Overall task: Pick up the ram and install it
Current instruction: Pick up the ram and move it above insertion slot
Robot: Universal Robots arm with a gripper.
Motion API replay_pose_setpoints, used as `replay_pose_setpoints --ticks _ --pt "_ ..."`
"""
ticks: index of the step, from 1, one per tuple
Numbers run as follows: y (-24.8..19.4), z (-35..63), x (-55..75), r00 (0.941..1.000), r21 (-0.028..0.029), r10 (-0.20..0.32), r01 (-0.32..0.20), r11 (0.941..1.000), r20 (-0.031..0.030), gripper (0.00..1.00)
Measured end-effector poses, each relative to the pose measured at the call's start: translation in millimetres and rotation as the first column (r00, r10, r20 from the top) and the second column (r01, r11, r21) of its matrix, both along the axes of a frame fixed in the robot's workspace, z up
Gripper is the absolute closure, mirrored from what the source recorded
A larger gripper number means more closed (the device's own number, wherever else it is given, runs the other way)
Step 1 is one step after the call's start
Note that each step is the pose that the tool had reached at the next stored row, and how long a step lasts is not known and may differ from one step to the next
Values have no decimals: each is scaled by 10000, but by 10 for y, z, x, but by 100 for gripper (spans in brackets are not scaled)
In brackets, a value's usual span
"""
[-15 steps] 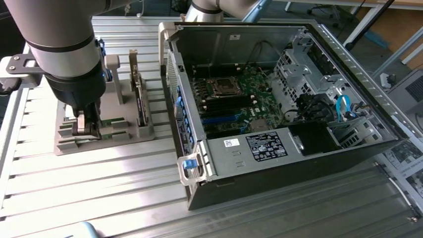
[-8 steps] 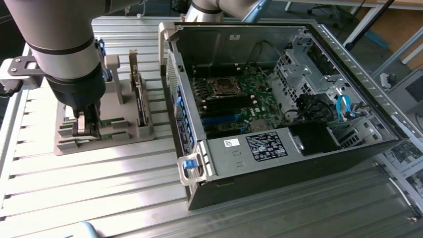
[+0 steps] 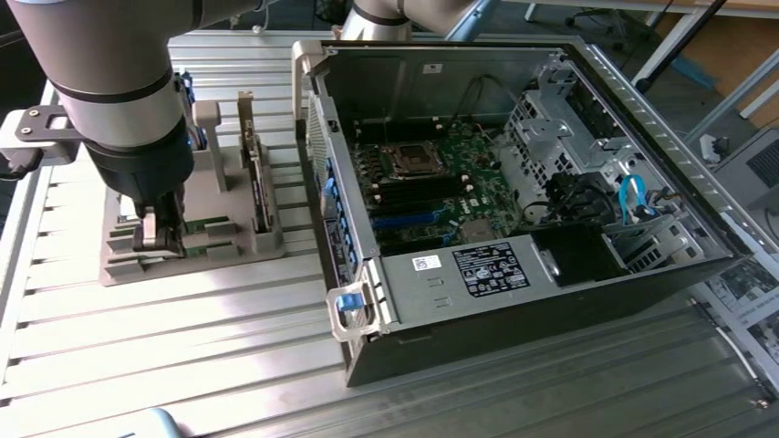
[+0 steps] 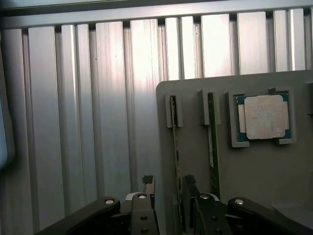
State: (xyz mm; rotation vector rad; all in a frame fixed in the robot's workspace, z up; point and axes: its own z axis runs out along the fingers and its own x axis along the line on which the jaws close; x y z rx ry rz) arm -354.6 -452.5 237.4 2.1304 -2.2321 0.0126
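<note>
There, the gripper had its two fingers apart, straddling one ram standing on edge in the grey holder; a second stick and one processor sat alongside.

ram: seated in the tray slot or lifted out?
In the slot. The ram stands on edge in the grey tray, its end in the bracket; the gripper straddles it, open.

Legible text: none | case labels: too small to read
</note>
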Motion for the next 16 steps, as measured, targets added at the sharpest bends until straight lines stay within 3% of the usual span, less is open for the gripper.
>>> replay_pose_setpoints --ticks 16 --pt "4 -63 -29 10000 -7 4 -4 10000 0 64"
